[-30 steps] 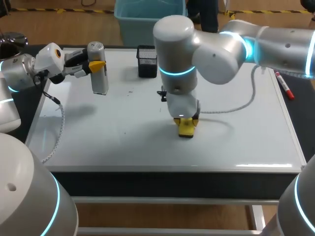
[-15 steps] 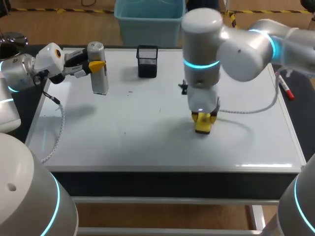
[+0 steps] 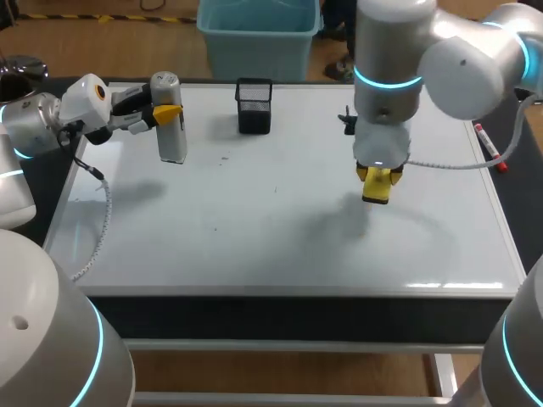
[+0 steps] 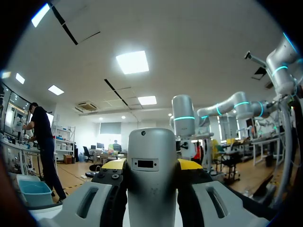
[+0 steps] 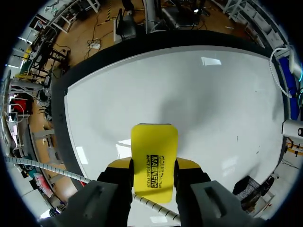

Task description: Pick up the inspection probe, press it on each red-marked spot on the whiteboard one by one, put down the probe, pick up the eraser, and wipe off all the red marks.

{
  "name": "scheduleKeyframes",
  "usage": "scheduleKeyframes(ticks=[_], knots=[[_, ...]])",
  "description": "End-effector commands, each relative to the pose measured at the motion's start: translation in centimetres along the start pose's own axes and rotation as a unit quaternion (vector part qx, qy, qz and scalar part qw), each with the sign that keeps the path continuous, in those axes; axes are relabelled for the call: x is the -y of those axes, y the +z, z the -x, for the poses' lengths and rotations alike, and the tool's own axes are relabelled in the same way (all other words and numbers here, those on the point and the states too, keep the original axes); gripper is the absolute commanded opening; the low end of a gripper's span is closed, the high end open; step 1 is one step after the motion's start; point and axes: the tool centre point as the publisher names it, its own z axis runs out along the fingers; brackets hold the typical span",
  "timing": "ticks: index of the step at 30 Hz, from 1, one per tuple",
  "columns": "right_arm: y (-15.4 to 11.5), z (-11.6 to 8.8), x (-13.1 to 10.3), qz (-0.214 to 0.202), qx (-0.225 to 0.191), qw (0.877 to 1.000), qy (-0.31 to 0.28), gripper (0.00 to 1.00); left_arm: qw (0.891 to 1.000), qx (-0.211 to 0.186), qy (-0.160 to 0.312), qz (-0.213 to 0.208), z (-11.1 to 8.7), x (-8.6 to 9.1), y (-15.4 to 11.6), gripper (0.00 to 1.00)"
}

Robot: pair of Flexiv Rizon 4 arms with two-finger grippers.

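Both arms loaded: probe (image 3: 170,127) left, eraser (image 3: 377,188) right.
Head view: left end effector (image 3: 166,112) clamps the grey probe upright at the whiteboard's (image 3: 254,220) far left. The right end effector (image 3: 377,180) grips the yellow eraser over its right half. Left wrist: round-topped probe between both tips. Right wrist: flat eraser, black print, pinched.

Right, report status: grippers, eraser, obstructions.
Left gripper shut on inspection probe, upright. Right gripper shut on yellow eraser over whiteboard. No red marks visible. Mesh holder, marker at board edges.

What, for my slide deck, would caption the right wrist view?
Right gripper shut on the yellow eraser over the whiteboard.
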Motion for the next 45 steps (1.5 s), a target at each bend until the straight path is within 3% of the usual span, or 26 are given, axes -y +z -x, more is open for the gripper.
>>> scheduleKeyframes(ticks=[1,12,20,28,31,36,45], knots=[[-0.1,-0.9,-0.2,-0.004,0.009,1.000,-0.002,0.00,1.000,0.001,0.001,0.000,-0.1,0.1,0.1,0.00],[0.1,-0.9,0.1,-0.003,0.009,1.000,-0.001,0.00,1.000,0.001,0.001,0.000,-0.1,0.1,0.1,0.00],[-0.6,-0.1,8.1,-0.039,0.006,0.999,-0.005,0.00,1.000,0.001,0.001,0.000,-0.1,0.1,0.1,0.00],[0.1,1.0,14.9,-0.026,-0.006,1.000,-0.013,0.00,1.000,0.001,0.001,0.000,-0.1,0.1,0.1,0.00],[0.3,1.8,16.5,-0.014,0.017,0.999,-0.029,0.00,1.000,0.001,0.001,0.000,-0.1,0.1,0.1,0.00],[1.2,3.0,18.7,-0.002,0.011,0.999,-0.044,0.00,1.000,0.001,0.001,0.000,-0.1,0.1,0.1,0.00],[2.3,2.9,21.7,0.013,0.011,0.999,-0.049,0.00,1.000,0.001,0.001,0.000,-0.1,0.1,0.1,0.00]])
